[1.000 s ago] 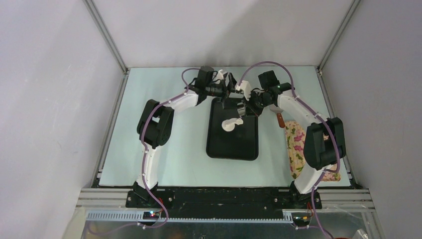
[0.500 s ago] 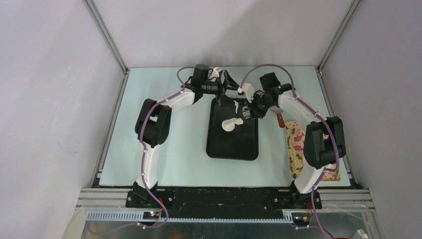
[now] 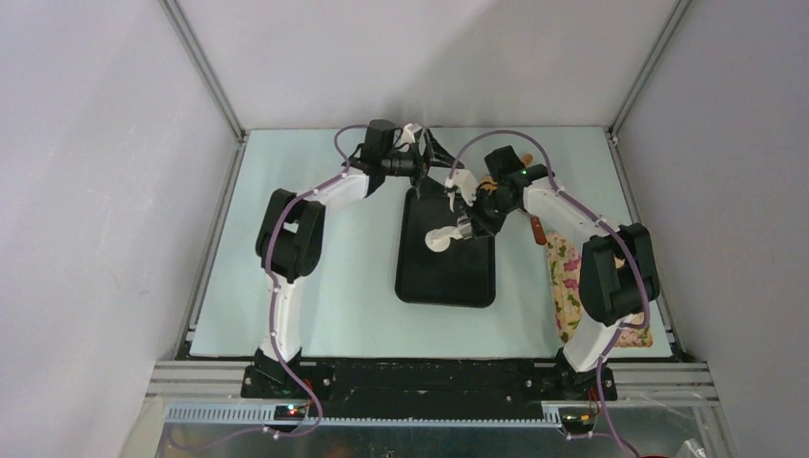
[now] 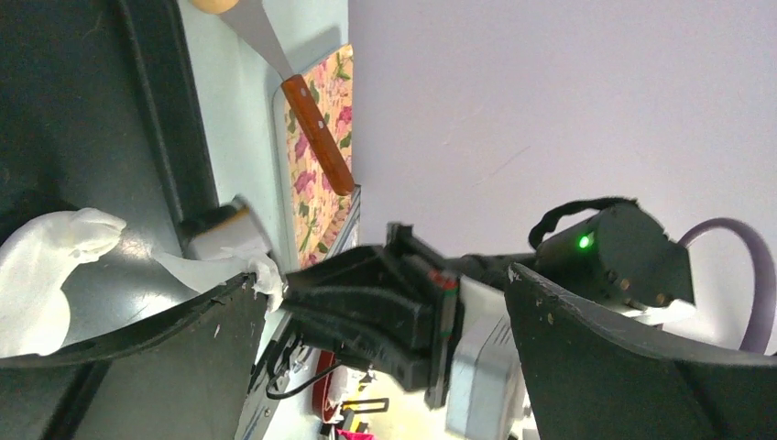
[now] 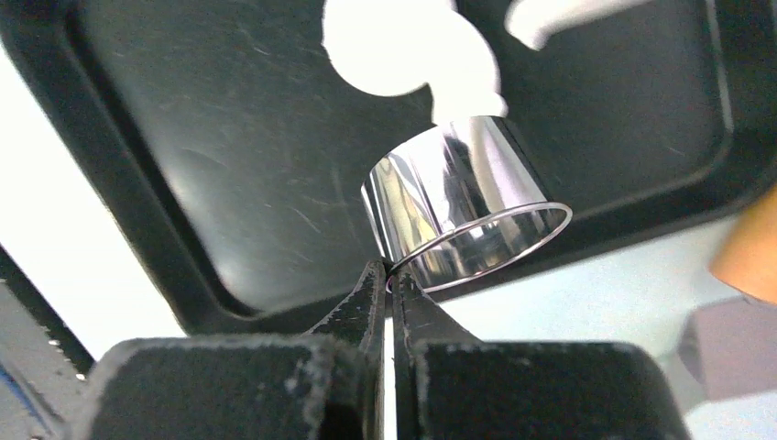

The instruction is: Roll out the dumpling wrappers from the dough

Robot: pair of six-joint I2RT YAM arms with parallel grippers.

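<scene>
While your left arm stretches to the far end of the black tray point(image 3: 446, 281), elbow folded and wrist rolled onto its side, the left gripper point(image 3: 437, 164) hangs there with its jaws spread wide and nothing between them. Your right arm bends inward from its side, forearm slanting over the tray's far half. The right gripper point(image 5: 392, 275) is pinched tight on the thin rim of the steel cup point(image 5: 458, 215).

You have that cup tipped over, open mouth towards the wrist camera. It is tapered and mirror-polished, and its narrow end meets the edge of the dough point(image 5: 403, 46). You cannot tell whether it presses in. The dough lies flattened on the tray floor, soft, matte white, with a lobed outline. A smaller white scrap point(image 5: 550, 16) sits apart from it, nearer the tray's corner.

The tray is scuffed and scratched, with rounded corners and a raised lip. Beside it on the pale table point(image 3: 334, 286) lies a floral mat point(image 3: 570, 281), and a metal blade with a reddish wooden handle point(image 4: 316, 137) rests beside the mat's far corner.
</scene>
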